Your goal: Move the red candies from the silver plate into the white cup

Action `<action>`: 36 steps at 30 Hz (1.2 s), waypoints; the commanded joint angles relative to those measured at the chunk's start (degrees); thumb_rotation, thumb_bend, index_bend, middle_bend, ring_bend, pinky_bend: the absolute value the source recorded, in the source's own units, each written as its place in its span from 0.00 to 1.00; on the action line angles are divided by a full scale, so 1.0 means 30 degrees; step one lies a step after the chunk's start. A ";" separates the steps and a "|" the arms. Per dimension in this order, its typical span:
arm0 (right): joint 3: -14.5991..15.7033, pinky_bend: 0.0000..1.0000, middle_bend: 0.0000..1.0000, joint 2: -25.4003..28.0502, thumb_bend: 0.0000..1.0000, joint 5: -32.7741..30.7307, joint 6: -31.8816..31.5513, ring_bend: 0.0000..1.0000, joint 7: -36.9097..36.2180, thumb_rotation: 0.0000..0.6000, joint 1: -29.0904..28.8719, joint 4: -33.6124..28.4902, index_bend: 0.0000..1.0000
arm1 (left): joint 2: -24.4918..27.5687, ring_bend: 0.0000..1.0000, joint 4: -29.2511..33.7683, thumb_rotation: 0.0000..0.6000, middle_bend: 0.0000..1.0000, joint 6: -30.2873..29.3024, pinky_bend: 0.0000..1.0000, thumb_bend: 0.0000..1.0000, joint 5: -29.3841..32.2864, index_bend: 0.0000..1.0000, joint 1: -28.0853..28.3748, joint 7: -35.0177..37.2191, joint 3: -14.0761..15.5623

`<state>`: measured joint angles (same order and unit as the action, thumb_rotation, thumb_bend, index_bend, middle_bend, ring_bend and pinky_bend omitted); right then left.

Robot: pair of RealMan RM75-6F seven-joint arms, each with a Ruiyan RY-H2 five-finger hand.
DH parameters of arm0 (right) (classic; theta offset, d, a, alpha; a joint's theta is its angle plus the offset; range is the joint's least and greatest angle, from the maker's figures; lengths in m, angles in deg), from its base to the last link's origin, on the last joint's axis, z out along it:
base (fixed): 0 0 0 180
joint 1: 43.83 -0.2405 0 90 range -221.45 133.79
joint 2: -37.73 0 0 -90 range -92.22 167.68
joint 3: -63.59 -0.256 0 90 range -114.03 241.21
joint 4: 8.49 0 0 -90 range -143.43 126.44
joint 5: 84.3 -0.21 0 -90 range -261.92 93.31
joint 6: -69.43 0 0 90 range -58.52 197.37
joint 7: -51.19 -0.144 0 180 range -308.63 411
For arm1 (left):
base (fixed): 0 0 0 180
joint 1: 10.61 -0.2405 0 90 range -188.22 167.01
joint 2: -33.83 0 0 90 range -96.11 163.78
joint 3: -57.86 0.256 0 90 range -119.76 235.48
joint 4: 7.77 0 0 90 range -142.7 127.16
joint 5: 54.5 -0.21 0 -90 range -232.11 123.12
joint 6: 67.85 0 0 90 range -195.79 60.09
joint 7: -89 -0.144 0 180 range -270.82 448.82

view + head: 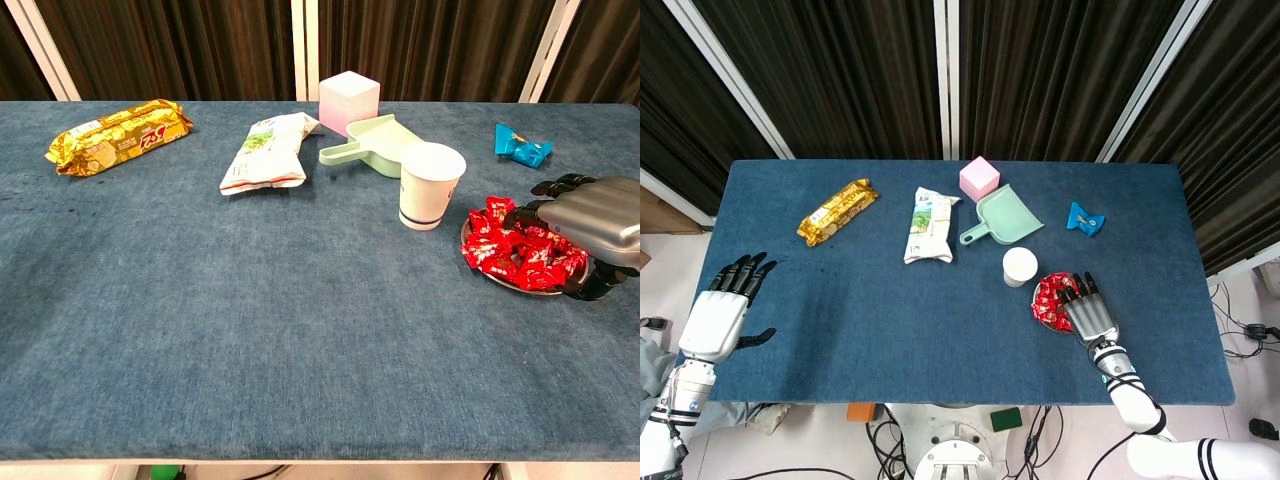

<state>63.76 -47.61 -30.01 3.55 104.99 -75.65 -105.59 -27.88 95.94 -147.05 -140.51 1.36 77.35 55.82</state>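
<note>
The white cup (431, 184) stands just beside the silver plate (505, 281), with the green dustpan (375, 141) crowding behind.

One white paper cup (431, 185), one round silver plate (520, 285), one pink cube (349, 99), one mint-green plastic dustpan (375, 144), three wrapped snack packets.

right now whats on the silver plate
A pile of red candies covers the silver plate. The right hand is down at its right side, hiding some of it. Only the rim shows.
</note>
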 commanded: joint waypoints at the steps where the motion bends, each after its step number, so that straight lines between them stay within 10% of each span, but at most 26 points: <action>1: 0.0007 0.00 0.20 -0.0169 0.35 -0.0004 -0.0138 0.00 -0.0030 1.00 0.0008 0.0180 0.21 | 0.0005 0.00 -0.0010 1.00 0.03 0.0008 0.14 0.03 -0.0004 0.10 0.0001 0.0018 0.0004; 36: -0.0010 0.00 0.50 -0.2117 0.49 0.2011 -0.1499 0.09 -0.1323 1.00 0.0707 0.2860 0.62 | -0.0040 0.01 0.0017 1.00 0.03 0.0292 0.14 0.03 0.0155 0.10 0.0105 -0.0195 0.0041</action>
<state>63.74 -53.79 -24.15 -0.82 101.16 -73.60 -97.18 -28.00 95.99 -146.17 -140.05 1.67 76.76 55.95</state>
